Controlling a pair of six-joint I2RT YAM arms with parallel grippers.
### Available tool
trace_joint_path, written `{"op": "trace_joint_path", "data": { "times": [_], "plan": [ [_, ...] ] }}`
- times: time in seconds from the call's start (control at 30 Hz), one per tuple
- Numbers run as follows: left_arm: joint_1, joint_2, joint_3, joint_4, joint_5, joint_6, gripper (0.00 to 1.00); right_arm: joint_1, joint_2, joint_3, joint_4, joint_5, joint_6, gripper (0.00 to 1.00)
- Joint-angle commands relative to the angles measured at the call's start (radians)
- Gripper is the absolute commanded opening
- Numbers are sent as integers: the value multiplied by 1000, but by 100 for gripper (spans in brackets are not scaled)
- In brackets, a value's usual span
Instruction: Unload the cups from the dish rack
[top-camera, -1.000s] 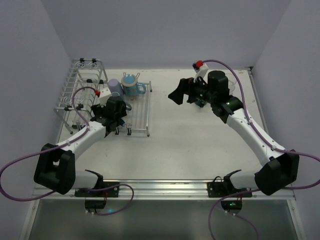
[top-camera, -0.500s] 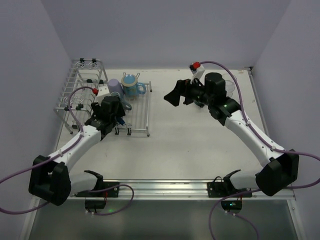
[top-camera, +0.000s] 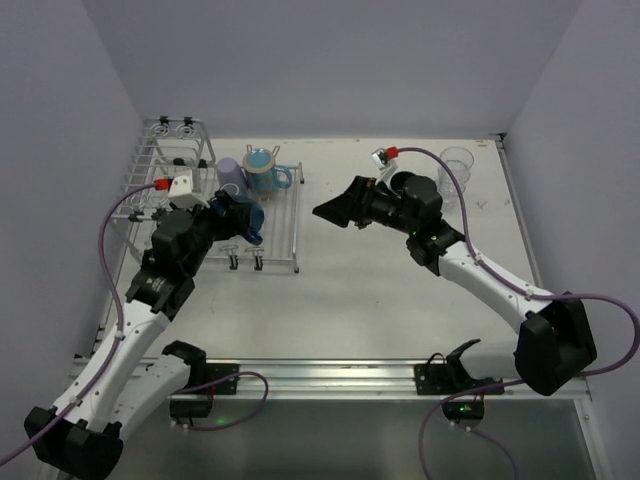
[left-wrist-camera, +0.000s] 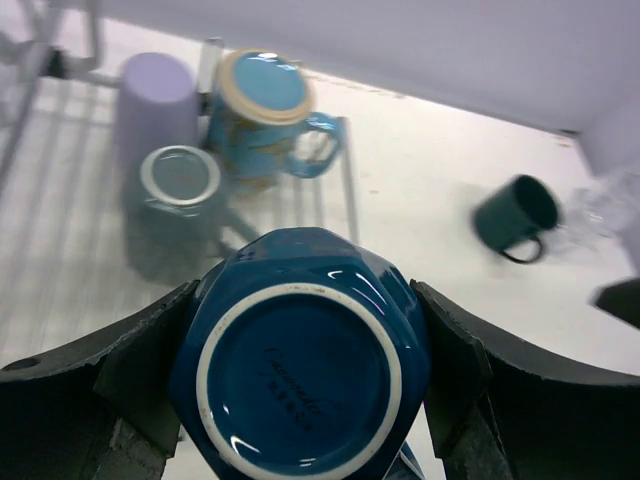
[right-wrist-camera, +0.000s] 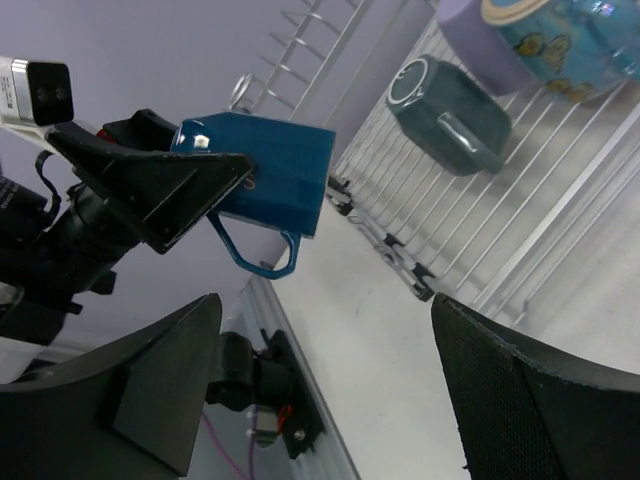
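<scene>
My left gripper is shut on a blue faceted cup, held on its side above the near part of the silver dish rack. In the left wrist view the cup fills the space between both fingers. A lavender cup, a light blue mug with a cream rim and a grey-teal cup stand on the rack grid. A dark teal mug sits on the table right of the rack. My right gripper is open and empty, right of the rack. Its wrist view shows the blue cup.
A clear ribbed glass stands on the table at the far right. The rack's taller basket side is at the far left by the wall. The right arm's purple cable loops over the table's right part.
My left arm has risen and lifted the blue cup off the rack. My right gripper has moved left, closer to the rack, and stays open.
</scene>
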Motion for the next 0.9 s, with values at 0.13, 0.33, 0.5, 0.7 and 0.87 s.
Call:
{"op": "trace_joint_path", "data": {
  "times": [0.13,0.33,0.5,0.7,0.87],
  "plan": [
    [3,-46,-83,464,493,-210,9,47,16,-102,409,-91,203,79],
    [-8,-3,-127,690,607,-355,8,58,3,-130,516,-145,245,78],
    [-54,29,-161,828,601,-418,7,90,2,-115,536,-176,257,71],
    [-145,75,-175,931,558,-446,7,144,-4,-99,636,-188,272,55],
    [-160,71,-176,971,524,-463,8,149,22,-130,786,-200,366,45]
  ]
}}
